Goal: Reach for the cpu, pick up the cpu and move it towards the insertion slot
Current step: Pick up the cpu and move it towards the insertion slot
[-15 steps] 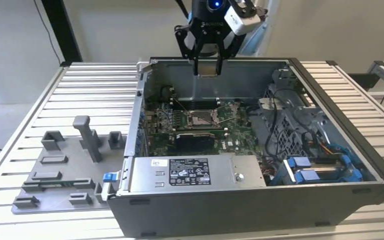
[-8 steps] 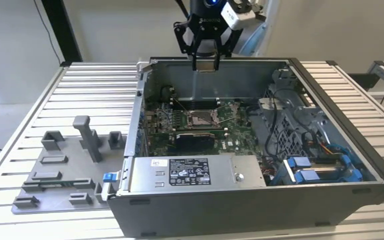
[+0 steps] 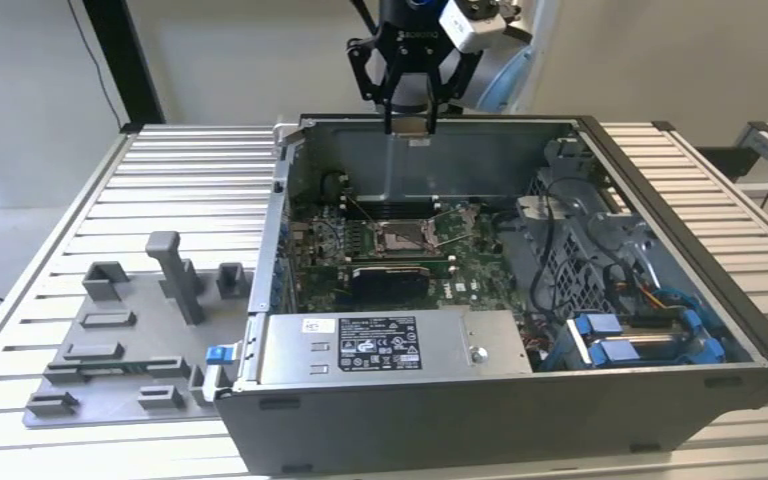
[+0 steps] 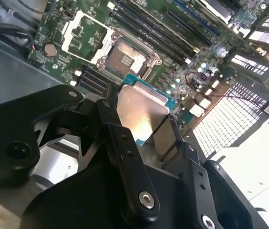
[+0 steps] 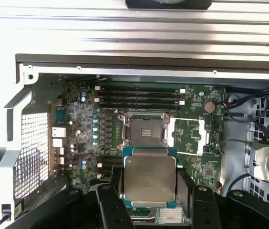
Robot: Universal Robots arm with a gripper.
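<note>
While gripper (image 5: 150,191) clamps one cpu (image 5: 150,178), one insertion slot (image 5: 143,131) below.

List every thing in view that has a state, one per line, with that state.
cpu: held between the fingers, lifted above the board, metal top facing the first wrist view.
gripper: shut on the cpu, above the case's rear wall in the exterior view.
insertion slot: open, no chip in it, lever raised.
computer case: side panel off, lying open on the table.
grey fixture: a memory stick seated in it.
</note>
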